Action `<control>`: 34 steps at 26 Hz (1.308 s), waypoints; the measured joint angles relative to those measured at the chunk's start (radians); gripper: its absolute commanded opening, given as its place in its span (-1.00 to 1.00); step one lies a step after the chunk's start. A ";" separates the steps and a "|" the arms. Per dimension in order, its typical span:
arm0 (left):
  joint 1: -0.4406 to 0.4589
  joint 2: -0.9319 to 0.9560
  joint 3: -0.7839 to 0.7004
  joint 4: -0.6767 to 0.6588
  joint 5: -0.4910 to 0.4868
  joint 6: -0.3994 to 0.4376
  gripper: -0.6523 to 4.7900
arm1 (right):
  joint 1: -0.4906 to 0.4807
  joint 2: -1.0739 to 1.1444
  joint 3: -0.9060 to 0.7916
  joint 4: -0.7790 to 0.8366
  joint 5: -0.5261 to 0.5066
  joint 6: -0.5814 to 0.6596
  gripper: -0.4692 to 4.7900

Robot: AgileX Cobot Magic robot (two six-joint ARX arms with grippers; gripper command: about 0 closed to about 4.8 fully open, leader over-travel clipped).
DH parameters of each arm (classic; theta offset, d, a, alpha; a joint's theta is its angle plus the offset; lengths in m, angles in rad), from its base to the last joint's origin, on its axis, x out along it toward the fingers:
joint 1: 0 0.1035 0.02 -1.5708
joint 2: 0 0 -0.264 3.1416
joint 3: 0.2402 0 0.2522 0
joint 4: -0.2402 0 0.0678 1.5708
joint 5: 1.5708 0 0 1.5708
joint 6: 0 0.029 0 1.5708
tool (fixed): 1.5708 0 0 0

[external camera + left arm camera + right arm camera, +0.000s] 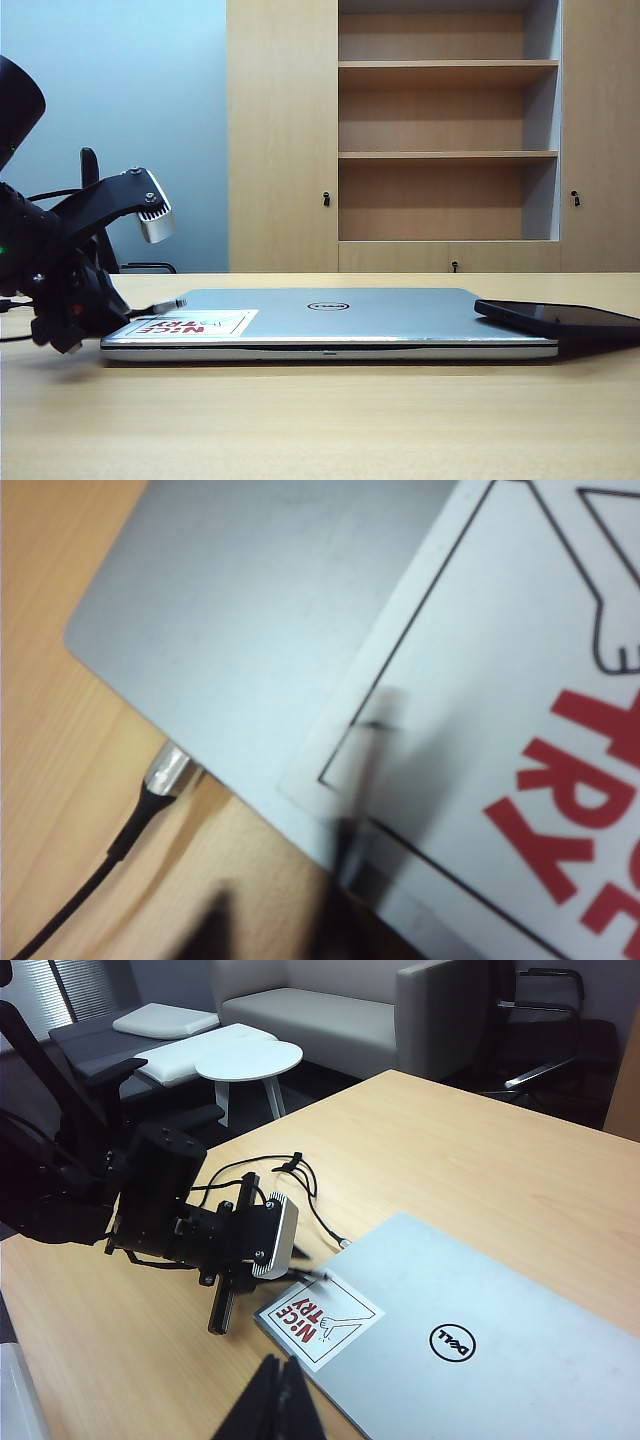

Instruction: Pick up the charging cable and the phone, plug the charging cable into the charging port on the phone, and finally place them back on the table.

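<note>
The charging cable [120,845] lay on the table [320,420] at the laptop's [340,315] sticker corner, its silver plug [168,770] touching or just tucked against the laptop's edge and its black cord running away from that edge across the wood toward the left arm's base, so its long axis met the edge nearly square on. The left hand [222,1305] hung low over that same corner, right above the red-and-white sticker [320,1322], with the plug just to one side of its fingers; it was by far the nearer hand to the cable. Its fingers [345,880] showed only as dark blurs in the left wrist view, partly spread, and the cable's other plug end sat between them, though whether they were touching the cord could not be made out. The coming grasp seemed to turn on the fingers straddling the thin cord just behind the plug, across its length. The phone [565,320] rested at the far right in the exterior view, one end propped on the laptop's lid and the other cut off by the frame; its charging port was not visible. The right hand [275,1400], pressed together and empty, hovered well back above the laptop, and only its tips showed in its own wrist view.
</note>
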 measured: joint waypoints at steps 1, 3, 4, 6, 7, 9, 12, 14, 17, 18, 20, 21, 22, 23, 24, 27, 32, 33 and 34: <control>-0.001 0.000 0.000 0.000 0.000 0.000 -0.78 | 0.000 0.000 0.000 0.000 0.000 0.000 -0.84; -0.002 0.000 0.000 0.000 0.000 -0.016 -0.78 | 0.000 0.000 0.000 0.000 0.001 0.000 -0.84; -0.003 0.000 0.000 0.000 0.000 -0.019 -0.78 | 0.000 0.000 0.000 0.000 0.001 0.000 -0.84; -0.013 0.000 0.000 0.000 0.000 -0.026 -0.78 | 0.000 0.000 0.000 0.000 0.002 0.000 -0.84; -0.016 -0.002 0.000 -0.001 0.000 -0.031 -0.78 | 0.000 0.000 0.000 0.000 0.002 0.000 -0.84; -0.017 -0.011 0.000 -0.012 0.000 -0.050 -0.78 | 0.000 0.000 0.000 0.000 0.002 0.000 -0.84; -0.017 -0.084 0.000 -0.043 0.000 -0.122 -0.78 | 0.000 0.000 0.000 0.000 0.008 0.000 -0.84; -0.017 -0.166 0.000 -0.069 0.000 -0.214 -0.78 | 0.000 0.000 0.000 0.000 0.038 0.001 -0.84; -0.017 -0.264 0.000 -0.081 0.000 -0.493 -0.78 | 0.000 0.001 0.000 -0.001 0.100 0.063 -0.84; -0.017 -0.288 0.000 -0.084 0.000 -0.574 -0.78 | 0.000 0.003 0.000 -0.004 0.113 0.077 -0.84; -0.017 -0.335 0.000 -0.088 0.000 -0.740 -0.78 | 0.000 0.005 0.000 -0.014 0.135 0.087 -0.84; -0.017 -0.356 0.000 -0.095 0.000 -0.816 -0.78 | 0.000 0.005 0.000 -0.021 0.140 0.093 -0.84; -0.017 -0.373 0.000 -0.114 0.000 -0.881 -0.78 | 0.000 0.005 0.000 -0.032 0.147 0.102 -0.84; -0.018 -0.388 0.000 -0.137 0.000 -0.924 -0.78 | 0.000 0.006 0.000 -0.040 0.152 0.108 -0.84; -0.021 -0.401 0.000 -0.160 0.000 -0.956 -0.78 | -0.001 0.006 0.000 -0.047 0.154 0.111 -0.84; -0.062 -0.425 0.000 -0.252 0.000 -1.006 -0.78 | -0.024 0.008 0.000 -0.060 0.179 0.116 -0.84; -0.175 -0.426 0.000 -0.328 0.001 -1.010 -0.78 | -0.129 0.009 0.000 -0.102 0.213 0.149 -0.84; -0.192 -0.426 0.000 -0.332 0.002 -1.010 -0.78 | -0.152 0.008 0.000 -0.109 0.209 0.160 -0.84; -0.204 -0.426 0.000 -0.332 0.002 -1.010 -0.78 | -0.173 0.008 0.000 -0.113 0.200 0.164 -0.84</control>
